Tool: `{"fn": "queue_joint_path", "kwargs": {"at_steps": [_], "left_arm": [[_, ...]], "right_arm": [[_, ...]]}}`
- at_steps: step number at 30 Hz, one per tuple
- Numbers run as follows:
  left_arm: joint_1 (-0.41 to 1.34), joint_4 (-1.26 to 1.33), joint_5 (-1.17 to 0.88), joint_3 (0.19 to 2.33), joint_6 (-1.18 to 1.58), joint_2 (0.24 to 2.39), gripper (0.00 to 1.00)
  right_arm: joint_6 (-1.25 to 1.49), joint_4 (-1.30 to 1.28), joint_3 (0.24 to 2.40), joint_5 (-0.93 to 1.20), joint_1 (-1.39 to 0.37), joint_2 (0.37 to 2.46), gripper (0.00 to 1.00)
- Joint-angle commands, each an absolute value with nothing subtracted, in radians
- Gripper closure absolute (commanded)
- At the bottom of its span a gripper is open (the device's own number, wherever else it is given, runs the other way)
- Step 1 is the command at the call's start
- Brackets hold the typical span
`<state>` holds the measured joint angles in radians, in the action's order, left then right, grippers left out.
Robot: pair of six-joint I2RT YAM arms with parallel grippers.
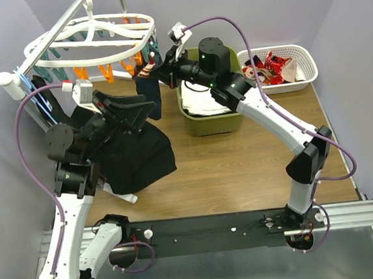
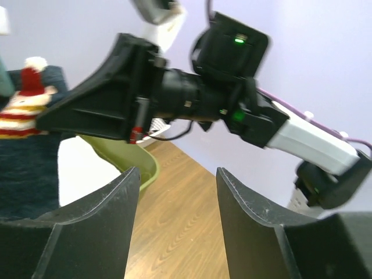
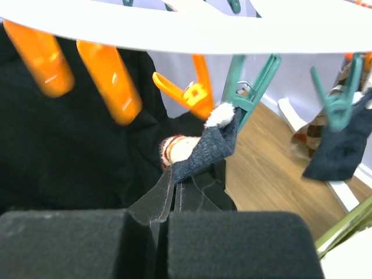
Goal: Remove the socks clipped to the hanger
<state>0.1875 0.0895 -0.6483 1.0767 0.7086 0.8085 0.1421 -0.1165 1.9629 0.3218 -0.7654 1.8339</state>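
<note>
Two arms, two very different jobs here. The right gripper (image 3: 172,195) is pinched shut on a dark sock (image 3: 206,142), the one with the red-and-white striped bit. It dangles from a teal clip (image 3: 251,87) under the white hanger (image 1: 93,40) in the upper left of the overhead view. My guess is it grabs just below the clip so a tug slides the fabric out instead of swinging the whole frame.

The left gripper (image 2: 177,189) has its fingers spread apart with nothing between them. It hovers over the black garment (image 1: 139,153) left of centre and points toward that same sock, so I reckon it's just keeping clear.

Job's not finished: a second sock (image 3: 340,148) hangs from another teal clip at the right edge of the right wrist view. The orange clips (image 3: 110,81) at upper left of that view look empty from here.

The white basket (image 1: 286,86) at upper right holds a heap of socks (image 1: 268,67), so that's probably the drop spot. A green bin (image 1: 215,125) with a white cloth (image 1: 203,104) in it sits between basket and hanger.

It's all on a wooden tabletop (image 1: 241,167), with pale lilac walls (image 1: 331,3) around and a metal rail (image 1: 350,213) along the bottom edge.
</note>
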Motion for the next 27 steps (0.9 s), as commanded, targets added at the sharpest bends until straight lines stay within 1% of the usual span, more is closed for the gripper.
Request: {"fn": "queue_joint_path", "kwargs": {"at_steps": [1, 5, 9, 11, 13, 14, 15, 16, 17, 18, 20, 22, 23, 27], "left_arm": [[0.189, 0.139, -0.773, 1.055, 0.758, 0.775, 0.38], [0.192, 0.241, -0.822, 1.060, 0.834, 0.770, 0.38], [0.193, 0.334, -0.822, 1.100, 0.896, 0.781, 0.39], [0.196, 0.331, -0.787, 1.129, 0.911, 0.808, 0.44], [0.201, 0.269, -0.726, 1.184, 0.902, 0.842, 0.46], [0.202, 0.211, -0.628, 1.213, 0.884, 0.854, 0.46], [0.206, 0.072, -0.571, 1.282, 0.855, 0.870, 0.46], [0.210, 0.002, -0.510, 1.320, 0.827, 0.906, 0.46], [0.215, -0.077, -0.388, 1.359, 0.772, 0.928, 0.46], [0.219, -0.183, -0.333, 1.391, 0.752, 0.948, 0.45], [0.238, -0.242, -0.209, 1.440, 0.733, 0.991, 0.42], [0.265, -0.291, -0.140, 1.460, 0.713, 1.024, 0.41], [0.311, -0.311, -0.044, 1.474, 0.704, 1.037, 0.41], [0.426, -0.383, 0.205, 1.511, 0.675, 1.084, 0.40]], "right_arm": [[0.141, -0.176, 2.000, 0.284, -0.798, 1.807, 0.99], [0.123, -0.224, 2.029, 0.244, -0.836, 1.809, 0.99], [0.132, -0.224, 2.014, 0.212, -0.873, 1.790, 0.99], [0.143, -0.212, 1.987, 0.203, -0.890, 1.781, 0.99], [0.144, -0.210, 1.959, 0.167, -0.910, 1.772, 0.99], [0.134, -0.212, 1.948, 0.151, -0.916, 1.767, 0.99], [0.127, -0.209, 1.936, 0.115, -0.923, 1.760, 0.99], [0.121, -0.206, 1.924, 0.098, -0.928, 1.756, 0.99], [0.114, -0.204, 1.902, 0.085, -0.936, 1.753, 0.99], [0.112, -0.204, 1.895, 0.056, -0.937, 1.750, 0.99], [0.097, -0.199, 1.876, 0.028, -0.948, 1.741, 0.99], [0.086, -0.192, 1.855, 0.005, -0.954, 1.733, 0.99], [0.074, -0.193, 1.853, -0.026, -0.962, 1.735, 0.99], [0.032, -0.193, 1.842, -0.096, -0.973, 1.733, 0.99]]}}
